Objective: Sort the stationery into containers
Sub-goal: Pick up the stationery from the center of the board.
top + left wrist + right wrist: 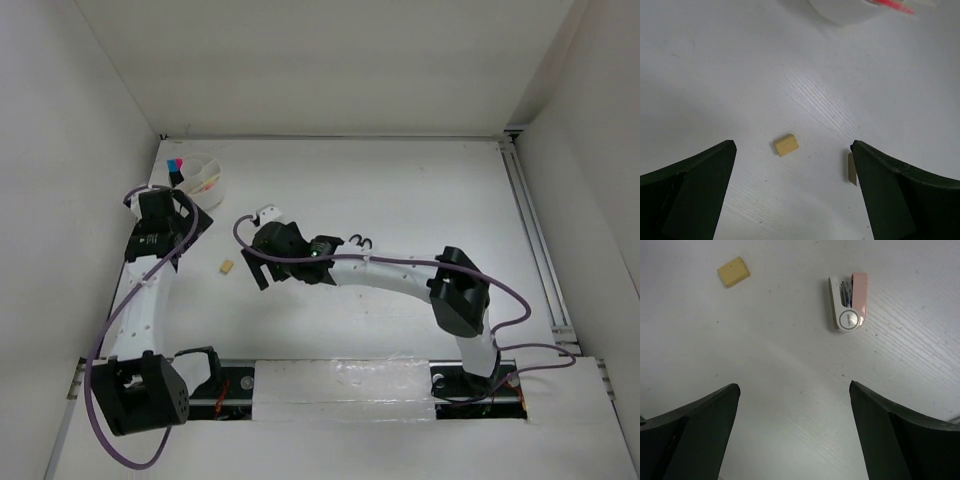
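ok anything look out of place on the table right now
Three pieces lie loose on the table, outside the white cup: a tan eraser, a small white-and-pink stapler and a pair of scissors. Markers stand in the cup. Nothing looks spilled or damaged.

This is a robot lab booth. Plain white walls [330,60] box in a white desk [420,190]. At the desk's near edge, the cabled left arm [135,310] and right arm [395,272] are bolted to a metal rail [235,384].

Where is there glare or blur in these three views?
Top external: even light, sheen on the near-edge strip. Left wrist: bright streak across the table, white cup washed out and soft. Right wrist: stapler and eraser sharp, faint sheen.
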Controlling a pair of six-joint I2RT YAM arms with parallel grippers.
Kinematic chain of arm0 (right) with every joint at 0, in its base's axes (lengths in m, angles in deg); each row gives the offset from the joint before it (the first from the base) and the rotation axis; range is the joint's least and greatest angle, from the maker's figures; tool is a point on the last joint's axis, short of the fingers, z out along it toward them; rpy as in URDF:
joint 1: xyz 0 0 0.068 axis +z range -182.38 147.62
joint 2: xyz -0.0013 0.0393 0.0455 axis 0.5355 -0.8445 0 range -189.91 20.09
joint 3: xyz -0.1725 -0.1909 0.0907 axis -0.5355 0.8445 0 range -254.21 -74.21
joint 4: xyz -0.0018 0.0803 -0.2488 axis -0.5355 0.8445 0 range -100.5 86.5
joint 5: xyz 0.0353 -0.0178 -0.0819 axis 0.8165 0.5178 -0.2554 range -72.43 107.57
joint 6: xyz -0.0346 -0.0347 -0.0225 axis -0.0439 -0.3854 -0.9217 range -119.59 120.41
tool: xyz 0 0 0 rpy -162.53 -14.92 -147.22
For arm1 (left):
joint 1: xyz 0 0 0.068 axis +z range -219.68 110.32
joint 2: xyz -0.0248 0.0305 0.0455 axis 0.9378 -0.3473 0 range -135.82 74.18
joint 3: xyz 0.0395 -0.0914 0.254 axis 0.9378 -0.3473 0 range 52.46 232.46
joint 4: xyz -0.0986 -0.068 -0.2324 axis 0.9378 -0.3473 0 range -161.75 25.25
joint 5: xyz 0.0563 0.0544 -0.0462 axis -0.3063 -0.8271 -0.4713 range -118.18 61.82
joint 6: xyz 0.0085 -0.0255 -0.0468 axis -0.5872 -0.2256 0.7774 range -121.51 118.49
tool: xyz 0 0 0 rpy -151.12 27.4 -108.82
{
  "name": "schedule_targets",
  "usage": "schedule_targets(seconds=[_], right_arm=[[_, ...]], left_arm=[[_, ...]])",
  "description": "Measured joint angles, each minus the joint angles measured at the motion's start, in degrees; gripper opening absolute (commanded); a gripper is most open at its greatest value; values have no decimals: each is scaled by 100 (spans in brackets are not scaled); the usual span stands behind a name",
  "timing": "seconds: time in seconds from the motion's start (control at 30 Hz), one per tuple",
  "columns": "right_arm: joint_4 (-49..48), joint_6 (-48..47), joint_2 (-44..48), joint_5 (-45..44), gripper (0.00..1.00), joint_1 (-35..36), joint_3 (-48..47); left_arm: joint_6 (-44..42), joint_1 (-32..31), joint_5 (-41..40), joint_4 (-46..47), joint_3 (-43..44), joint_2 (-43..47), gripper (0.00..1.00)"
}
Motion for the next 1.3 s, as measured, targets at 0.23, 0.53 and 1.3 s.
schedule_targets(seconds=[0.23,0.53,1.3], right_arm=[[-31,-11,297,-83,96,-24,236],[-225,-151,1458,-129,96,-98,968],[260,986,1287,-560,95,-2535,2216]], left_arm=[[7,-44,901,26,-376,-282,100],[240,-457,962,-96,-380,-682,100],[-107,-450,557,59,164,-280,100]])
